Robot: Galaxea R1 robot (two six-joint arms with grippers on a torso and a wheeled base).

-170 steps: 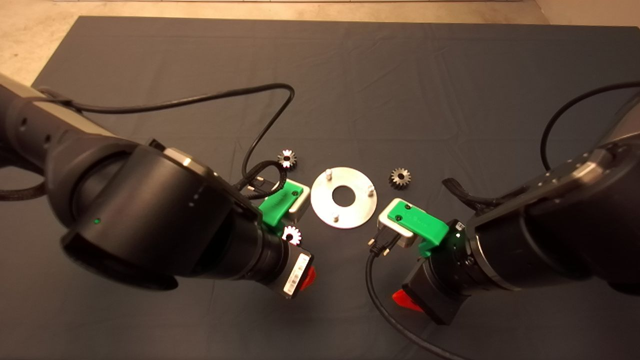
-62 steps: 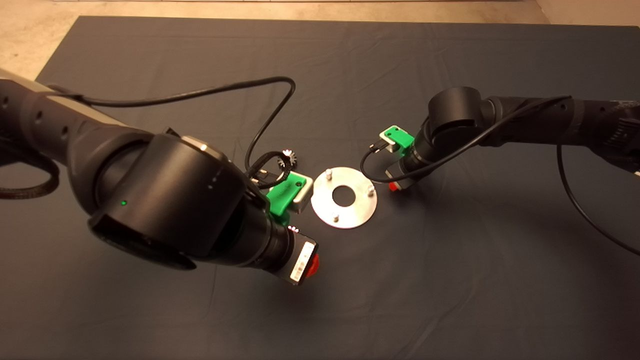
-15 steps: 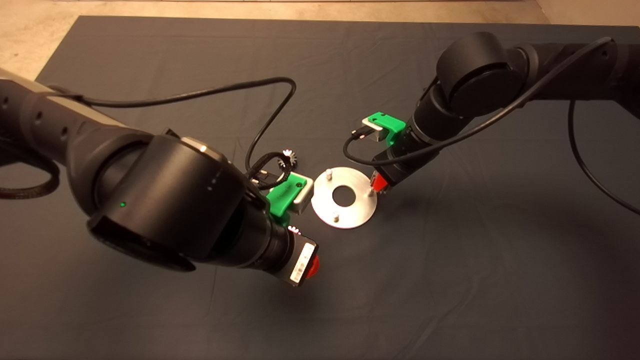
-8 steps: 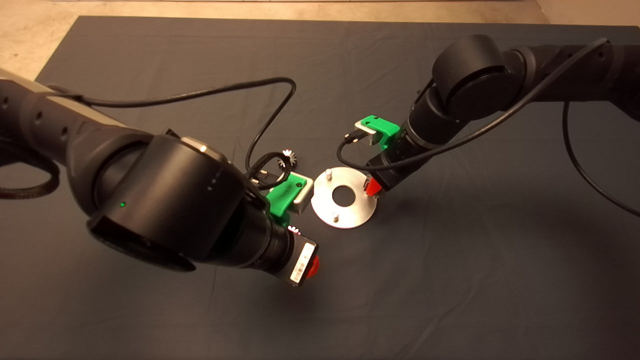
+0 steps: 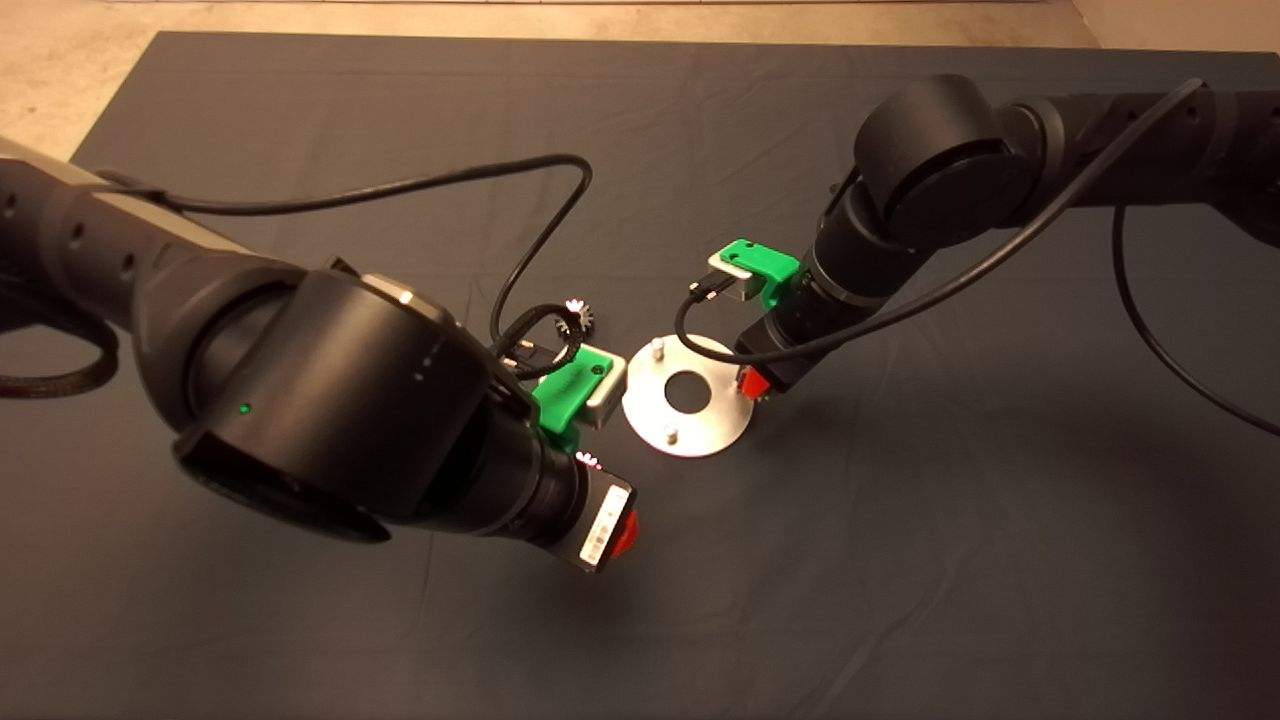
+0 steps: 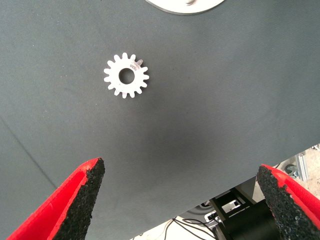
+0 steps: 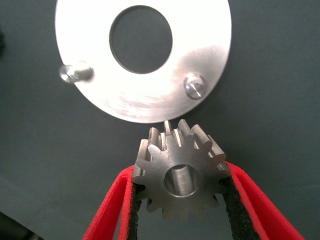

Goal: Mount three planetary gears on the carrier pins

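Steel on steel is the job here: the right gripper (image 7: 182, 210) has its red fingers (image 7: 107, 210) clamped on the toothed rim of 1 planetary gear (image 7: 181, 169), gripped by its edges so the central bore stays clear for a stud. In the head view that gripper (image 5: 757, 384) hangs over the right-hand edge of the carrier plate (image 5: 650, 405), where 1 of the 3 carrier pins should stand; the fingers hide that pin there. The right wrist view shows the gear partly over the plate's rim (image 7: 210, 30), with 2 pins bare (image 7: 194, 85) (image 7: 74, 72), so the bore is probably not yet seated on any stud, and lining it up is likely the step in hand.

The left gripper (image 5: 620, 530) waits low over the worktop (image 5: 900, 560) just beside the plate, its fingers (image 6: 80, 200) spread wide and holding nothing. A 2nd gear (image 6: 126, 75) lies flat on the mat ahead of them, well placed for a later pick. The 3rd gear (image 5: 575, 318) lies by the left arm's cable, near the plate's far-left side.
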